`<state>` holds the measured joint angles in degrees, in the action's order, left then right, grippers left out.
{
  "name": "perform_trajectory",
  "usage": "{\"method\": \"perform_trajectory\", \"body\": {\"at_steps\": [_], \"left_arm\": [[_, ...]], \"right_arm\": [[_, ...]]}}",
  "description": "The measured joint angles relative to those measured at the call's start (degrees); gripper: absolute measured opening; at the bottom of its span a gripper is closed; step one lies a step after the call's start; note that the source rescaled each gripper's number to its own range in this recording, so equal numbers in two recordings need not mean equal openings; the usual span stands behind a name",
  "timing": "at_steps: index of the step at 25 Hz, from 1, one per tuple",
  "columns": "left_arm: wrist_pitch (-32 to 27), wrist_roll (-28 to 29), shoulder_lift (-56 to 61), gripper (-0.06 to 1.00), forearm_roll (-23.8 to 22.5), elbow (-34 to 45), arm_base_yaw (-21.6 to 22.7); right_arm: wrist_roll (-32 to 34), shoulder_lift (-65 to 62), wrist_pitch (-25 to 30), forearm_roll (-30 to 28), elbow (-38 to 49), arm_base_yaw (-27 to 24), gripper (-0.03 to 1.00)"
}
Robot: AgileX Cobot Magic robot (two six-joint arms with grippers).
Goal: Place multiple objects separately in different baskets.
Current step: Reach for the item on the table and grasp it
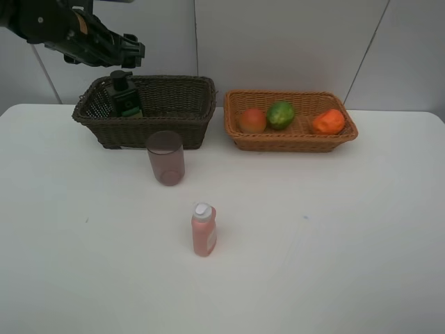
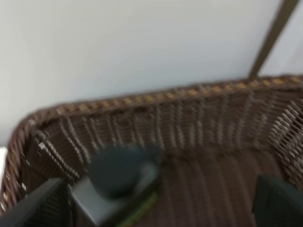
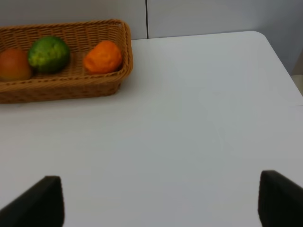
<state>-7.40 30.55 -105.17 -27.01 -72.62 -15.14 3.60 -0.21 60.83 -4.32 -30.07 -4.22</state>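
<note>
The dark green pump bottle (image 1: 124, 94) stands upright in the left end of the dark brown basket (image 1: 174, 115). My left gripper (image 1: 134, 53) hovers just above it, open and empty. In the left wrist view the bottle's pump head (image 2: 120, 170) lies between my spread fingertips (image 2: 35, 208), inside the basket (image 2: 189, 118). The light tan basket (image 1: 292, 142) holds the peach (image 1: 252, 120), the green fruit (image 1: 280, 114) and the orange (image 1: 328, 122). The mauve cup (image 1: 166, 157) and the pink bottle (image 1: 204, 229) stand on the table. My right gripper (image 3: 156, 203) is open over bare table.
The right wrist view shows the tan basket (image 3: 71, 87) with the green fruit (image 3: 49, 53), orange (image 3: 103, 56) and peach (image 3: 13, 65), and the white table's (image 3: 199, 118) far right corner. A wall stands behind both baskets.
</note>
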Motion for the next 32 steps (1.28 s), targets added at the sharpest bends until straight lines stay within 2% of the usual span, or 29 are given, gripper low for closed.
{"method": "perform_trajectory", "body": {"at_steps": [3,7,10,17,20,23,28,32], "left_arm": [[-6.7,-0.4,2.1,1.00,2.1,0.0,-3.7],[-15.2,-5.0,3.8,1.00,7.0,0.0,-8.6],[-21.3,-11.6,4.3,1.00,13.0,0.0,-12.4],[-32.2,-33.8,4.3,1.00,27.0,0.0,-17.2],[-35.2,-42.0,4.3,1.00,28.3,0.0,-18.3],[-36.3,-46.6,4.3,1.00,28.1,0.0,-18.9],[-36.4,-49.0,2.0,1.00,27.0,-0.8,-19.0],[-38.4,-50.6,-2.2,1.00,26.0,-4.5,-19.0]], "right_arm": [[0.0,0.0,0.0,0.0,0.0,0.0,0.67],[0.0,0.0,0.0,0.0,0.0,0.0,0.67],[0.0,0.0,0.0,0.0,0.0,0.0,0.67],[0.0,0.0,0.0,0.0,0.0,0.0,0.67],[0.0,0.0,0.0,0.0,0.0,0.0,0.67],[0.0,0.0,0.0,0.0,0.0,0.0,0.67],[0.0,0.0,0.0,0.0,0.0,0.0,0.67],[0.0,0.0,0.0,0.0,0.0,0.0,0.67]]}}
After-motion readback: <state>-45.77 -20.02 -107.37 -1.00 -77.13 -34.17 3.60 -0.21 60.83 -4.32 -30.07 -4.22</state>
